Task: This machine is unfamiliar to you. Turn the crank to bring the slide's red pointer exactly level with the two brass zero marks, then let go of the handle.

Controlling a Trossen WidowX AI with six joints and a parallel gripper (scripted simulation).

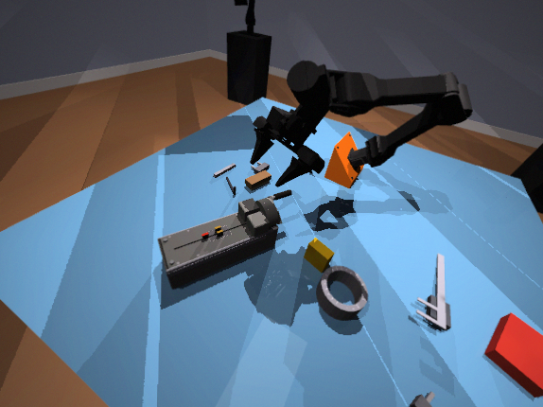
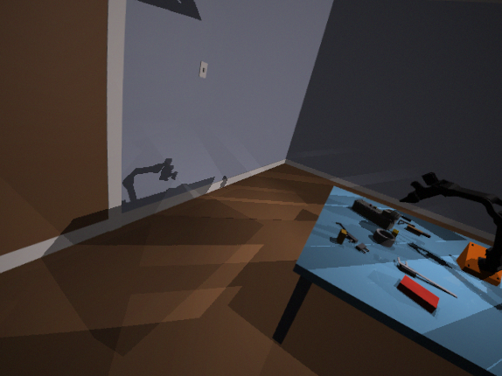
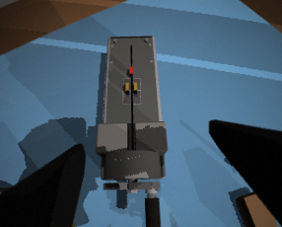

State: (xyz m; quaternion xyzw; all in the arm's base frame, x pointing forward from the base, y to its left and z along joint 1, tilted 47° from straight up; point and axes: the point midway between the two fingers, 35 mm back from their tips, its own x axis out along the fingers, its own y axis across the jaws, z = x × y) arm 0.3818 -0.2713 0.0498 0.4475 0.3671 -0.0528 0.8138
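The grey slide machine (image 1: 227, 255) (image 2: 368, 212) (image 3: 117, 64) stands on the blue table. Its red pointer (image 1: 204, 236) (image 3: 131, 70) is not level with the two brass marks (image 1: 218, 231) (image 3: 127, 88); it sits a little past them, on the side away from the crank. The crank's black handle (image 1: 282, 194) (image 3: 153, 212) sticks out from the drum end, at the bottom of the wrist view. My gripper (image 1: 265, 173) (image 3: 148, 137) is open and empty. It hangs above the handle, clear of it.
A brown block (image 1: 257, 180) (image 3: 256, 209) and small tools lie behind the crank end. A yellow block (image 1: 319, 255) and a grey ring (image 1: 333, 309) lie in front of it. Farther right are a caliper-like tool (image 1: 441, 279) and a red block (image 1: 517, 355) (image 2: 417, 295).
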